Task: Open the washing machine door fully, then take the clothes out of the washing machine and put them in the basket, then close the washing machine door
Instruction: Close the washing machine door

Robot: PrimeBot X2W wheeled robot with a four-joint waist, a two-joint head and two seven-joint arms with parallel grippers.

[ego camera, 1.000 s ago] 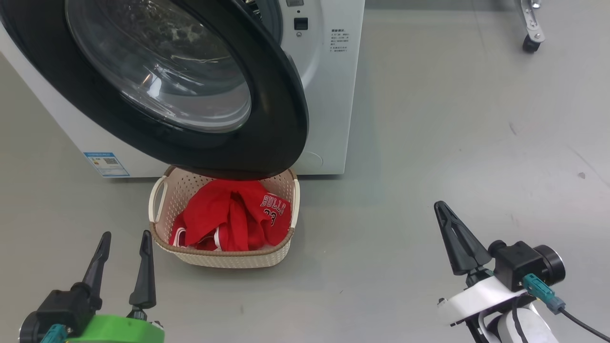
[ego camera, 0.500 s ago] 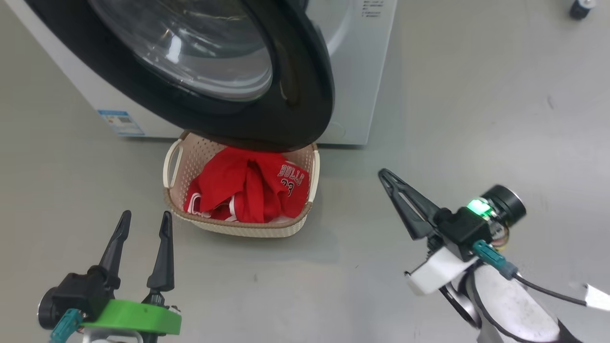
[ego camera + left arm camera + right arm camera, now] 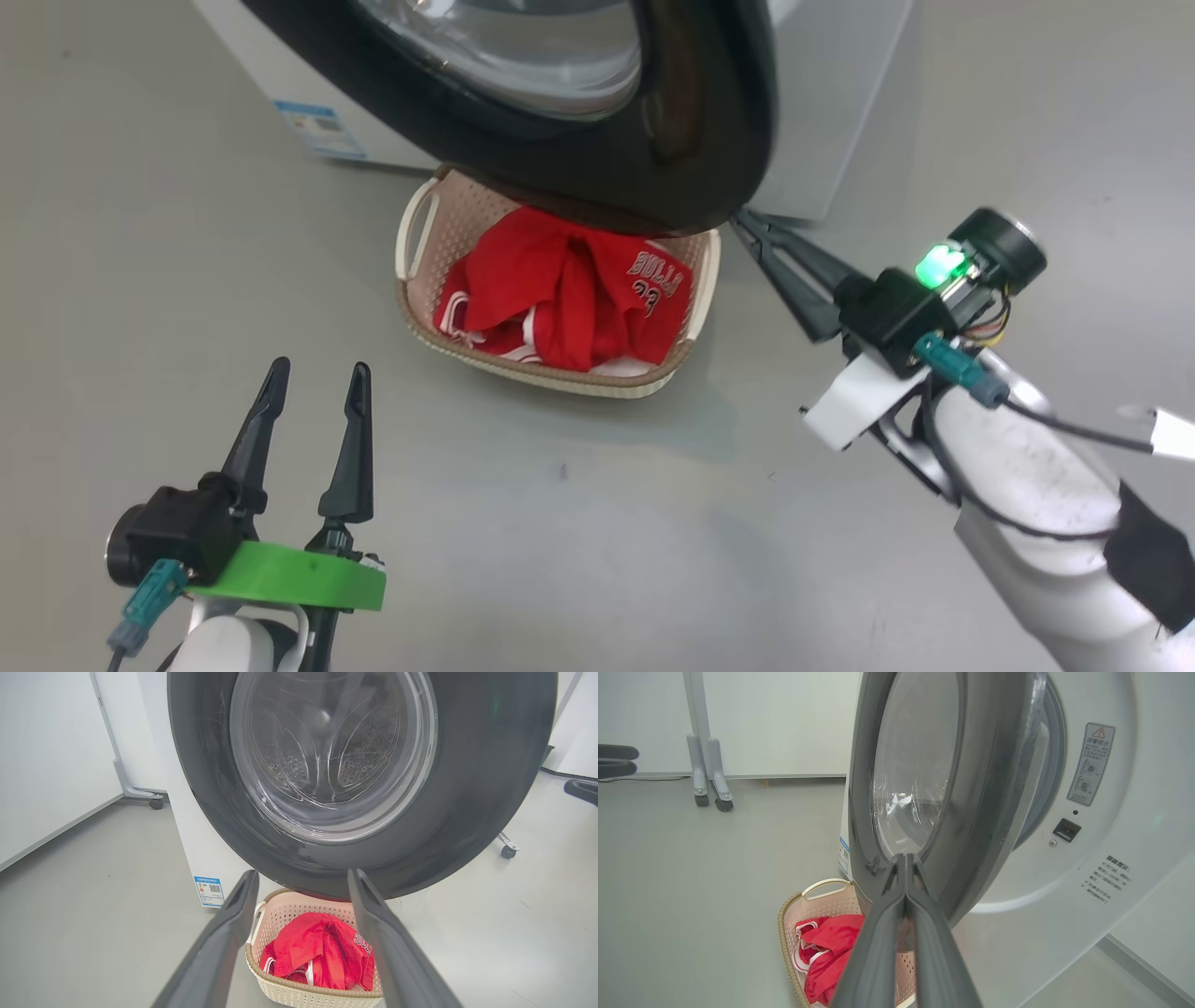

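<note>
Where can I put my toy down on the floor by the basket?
The grey floor in front of the basket, between the left gripper and the right gripper, is bare. So is the floor left of the basket. It is crowded under the door: the basket holds the clothes, and the right gripper pokes in beside it.

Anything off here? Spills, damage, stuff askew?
Nothing spilled or damaged. The clothes sit bunched inside the basket, none on the floor. Only quirk: the basket's far end sits under the lower rim of the open washing machine door.
</note>
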